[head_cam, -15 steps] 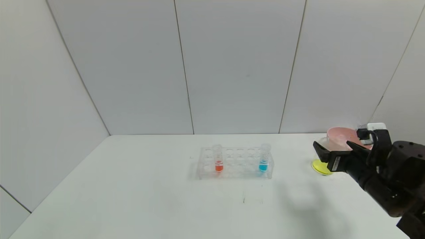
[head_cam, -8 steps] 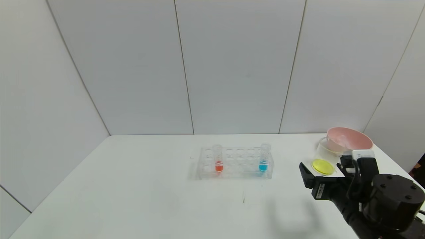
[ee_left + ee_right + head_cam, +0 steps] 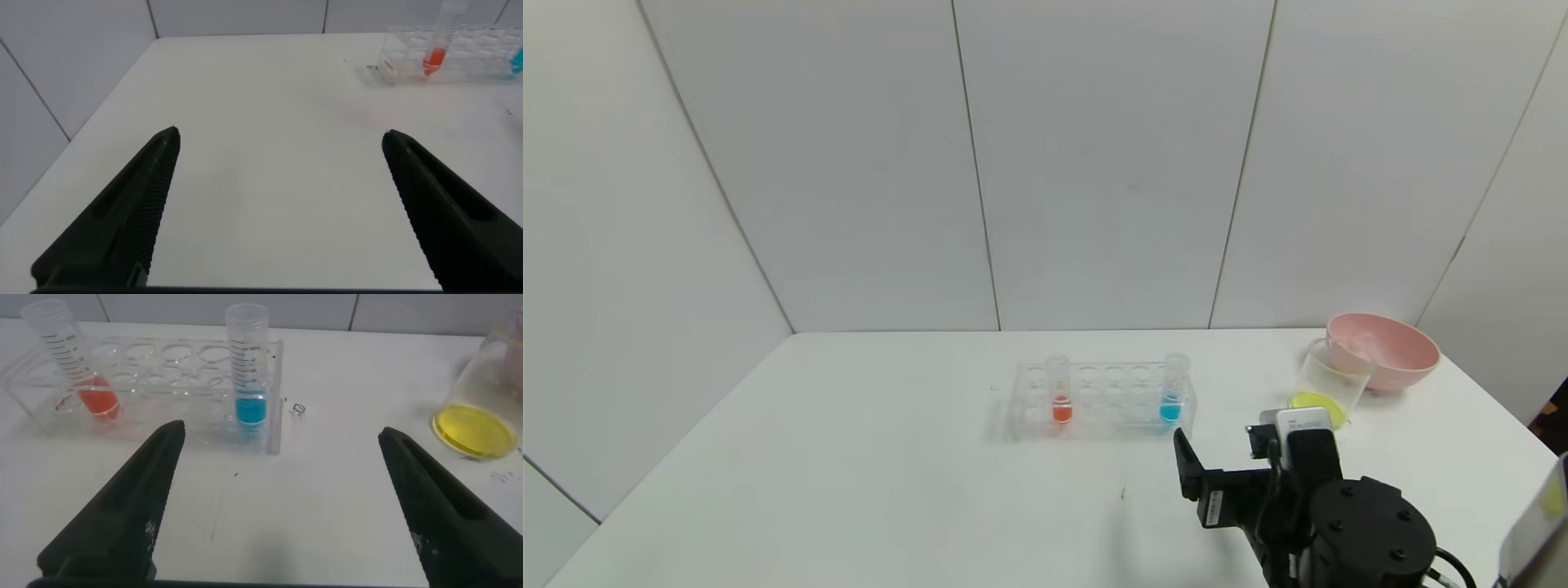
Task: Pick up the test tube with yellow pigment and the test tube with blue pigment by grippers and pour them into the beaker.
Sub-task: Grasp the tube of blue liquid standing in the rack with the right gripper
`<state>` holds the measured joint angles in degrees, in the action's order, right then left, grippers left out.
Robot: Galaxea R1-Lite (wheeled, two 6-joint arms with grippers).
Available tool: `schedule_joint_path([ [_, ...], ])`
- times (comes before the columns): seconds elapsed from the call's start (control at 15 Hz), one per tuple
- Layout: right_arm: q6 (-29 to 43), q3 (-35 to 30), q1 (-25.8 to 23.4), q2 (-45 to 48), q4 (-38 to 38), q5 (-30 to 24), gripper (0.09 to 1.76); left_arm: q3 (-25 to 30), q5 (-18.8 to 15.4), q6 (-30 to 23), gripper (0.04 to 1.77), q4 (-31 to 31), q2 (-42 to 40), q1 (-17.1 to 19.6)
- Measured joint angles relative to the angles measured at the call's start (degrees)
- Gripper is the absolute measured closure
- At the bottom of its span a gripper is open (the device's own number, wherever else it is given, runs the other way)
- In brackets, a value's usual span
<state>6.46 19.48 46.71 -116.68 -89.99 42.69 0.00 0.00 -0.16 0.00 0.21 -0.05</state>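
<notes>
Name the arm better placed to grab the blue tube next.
Right. Its open end effector faces the blue tube upright in the rack, close by. The left end effector is farther, over bare table.

The blue tube [image 3: 1172, 390] stands upright in the right end of its clear holder — a see-through plastic tube with black scale marks and sky-blue liquid low in its tip, open at the top. The beaker [image 3: 1327, 384] sits well off to its right on the table — clear glass, upright, a shallow pool of yellow liquid [image 3: 476, 430] covering its bottom. No yellow tube shows anywhere.
</notes>
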Motion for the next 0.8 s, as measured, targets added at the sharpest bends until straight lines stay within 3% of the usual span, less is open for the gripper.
schedule_joint_path([
  [0.4, -0.5, 6.6, 0.2, -5.2, 0.0, 0.3, 0.15, 0.0, 0.0, 0.0, 0.05, 0.0, 0.0, 0.0],
  [0.8, -2.7, 11.2, -3.6, -7.3, 0.0, -3.9, 0.15, 0.0, 0.0, 0.0, 0.05, 0.0, 0.0, 0.0],
])
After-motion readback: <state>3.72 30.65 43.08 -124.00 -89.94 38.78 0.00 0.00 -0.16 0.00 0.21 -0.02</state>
